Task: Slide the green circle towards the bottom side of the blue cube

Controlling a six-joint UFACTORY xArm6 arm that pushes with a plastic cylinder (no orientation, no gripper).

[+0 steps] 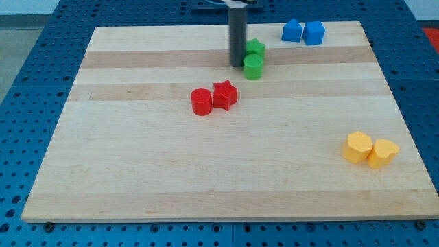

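Note:
The green circle [253, 66] sits near the view's top centre, touching a green star [256, 49] just above it. The blue cube [314, 32] stands at the view's top right, with another blue block [292, 30] touching its left side. My tip [237, 64] is at the lower end of the dark rod, right against the left side of the green circle. The green circle lies to the left of and below the blue cube.
A red circle [202, 101] and a red star [225, 95] touch each other in the middle of the wooden board [137, 171]. Two yellow blocks [358, 147] [382, 153] sit together at the view's right.

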